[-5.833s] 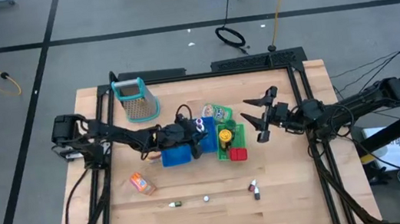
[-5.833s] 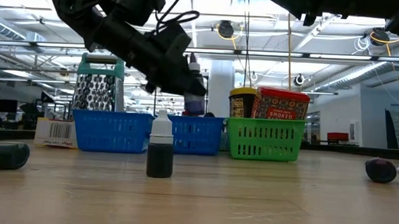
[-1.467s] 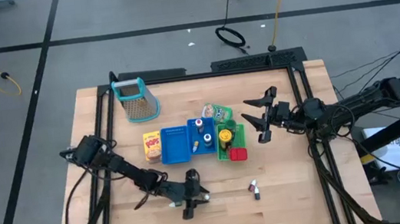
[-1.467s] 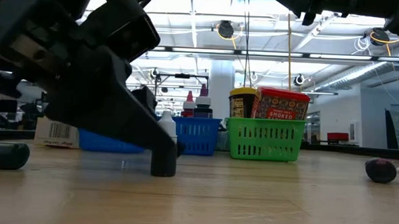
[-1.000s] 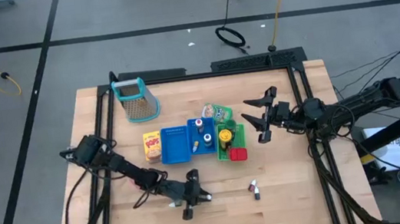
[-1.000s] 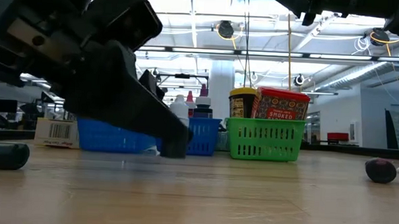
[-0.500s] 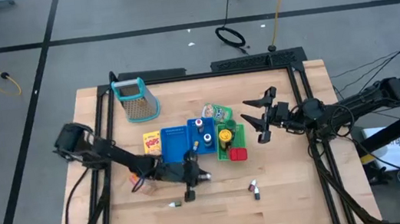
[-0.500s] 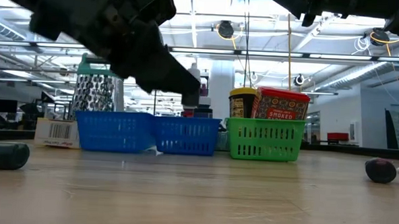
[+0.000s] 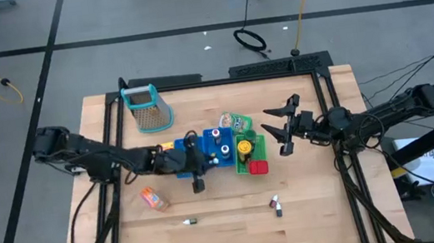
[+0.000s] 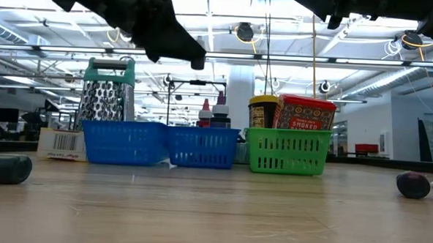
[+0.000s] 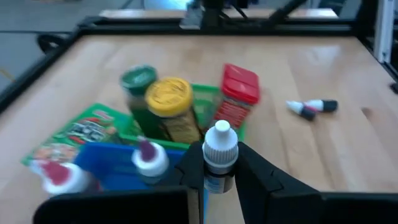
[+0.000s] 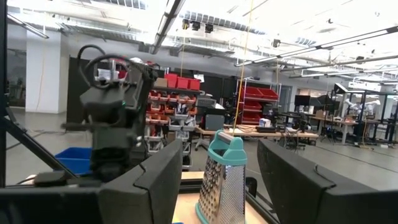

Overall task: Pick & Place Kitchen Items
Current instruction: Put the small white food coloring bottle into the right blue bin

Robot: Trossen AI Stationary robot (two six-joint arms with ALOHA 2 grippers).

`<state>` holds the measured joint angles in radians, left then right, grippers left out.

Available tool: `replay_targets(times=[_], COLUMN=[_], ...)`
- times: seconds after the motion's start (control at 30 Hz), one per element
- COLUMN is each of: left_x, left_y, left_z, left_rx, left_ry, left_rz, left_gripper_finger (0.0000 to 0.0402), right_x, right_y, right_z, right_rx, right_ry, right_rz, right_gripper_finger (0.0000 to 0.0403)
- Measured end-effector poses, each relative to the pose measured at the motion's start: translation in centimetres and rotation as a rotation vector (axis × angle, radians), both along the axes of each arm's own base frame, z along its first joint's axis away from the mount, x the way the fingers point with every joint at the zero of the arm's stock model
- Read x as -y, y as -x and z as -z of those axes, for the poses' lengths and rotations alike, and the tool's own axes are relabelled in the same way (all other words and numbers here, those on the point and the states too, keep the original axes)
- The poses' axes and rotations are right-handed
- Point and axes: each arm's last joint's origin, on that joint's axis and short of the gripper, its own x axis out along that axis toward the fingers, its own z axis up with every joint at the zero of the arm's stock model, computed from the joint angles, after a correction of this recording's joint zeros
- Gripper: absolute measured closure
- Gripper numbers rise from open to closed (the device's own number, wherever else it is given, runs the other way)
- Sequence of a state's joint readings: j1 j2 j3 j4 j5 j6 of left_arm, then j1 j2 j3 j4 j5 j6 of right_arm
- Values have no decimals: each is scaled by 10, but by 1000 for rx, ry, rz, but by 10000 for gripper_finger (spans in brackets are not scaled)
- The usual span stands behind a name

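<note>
My left gripper (image 9: 197, 173) hangs over the near edge of the blue tray (image 9: 205, 158), shut on a tiny white-capped bottle (image 11: 220, 152). The blue tray holds two more tiny bottles (image 11: 149, 158). Beside it, the green tray (image 9: 258, 143) holds a yellow-lidded jar (image 11: 168, 99), a green-capped bottle (image 11: 138, 79) and a red block (image 11: 239, 84). A green pouch (image 9: 238, 122) lies behind the trays. My right gripper (image 9: 279, 130) hangs open in the air to the right of the green tray. My left gripper pinches the tiny bottle's body (image 11: 217, 182), just below its white cap (image 11: 221, 138), between the two fingers. The fingers reach in from the table's left, slanting a little downward. The bottle stands upright in the hold, lifted clear of the table.
An orange packet (image 9: 154, 198), one tiny bottle (image 9: 189, 222) and a pair of tiny bottles (image 9: 276, 204) lie on the near half of the table. A metal grater with a teal handle (image 9: 146, 107) stands at the far left.
My left gripper has risen from the near middle of the table and swung toward the far edge to the blue tray. The tiny bottle has gone with it, lifted clear of the wood and still upright. The arm no longer covers the orange packet.
</note>
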<state>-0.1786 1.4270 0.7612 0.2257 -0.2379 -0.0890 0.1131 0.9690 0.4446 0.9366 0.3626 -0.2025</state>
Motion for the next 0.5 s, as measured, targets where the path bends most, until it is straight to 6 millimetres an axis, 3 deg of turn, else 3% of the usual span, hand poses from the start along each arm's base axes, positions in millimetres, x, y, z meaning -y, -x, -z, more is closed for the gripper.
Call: replay_targets(times=[0.3,0.5], left_x=[-32,-41], left_y=[-3,-3], left_z=[3,4], left_rx=[-28,-35], left_ry=[-8,-8], left_rz=[-104,-134], left_gripper_finger=[346,344], right_x=[0,0], right_y=[0,0], right_z=[0,1], right_rx=[0,-8], right_ry=[0,1], right_rz=[0,1], right_gripper_finger=[202,202])
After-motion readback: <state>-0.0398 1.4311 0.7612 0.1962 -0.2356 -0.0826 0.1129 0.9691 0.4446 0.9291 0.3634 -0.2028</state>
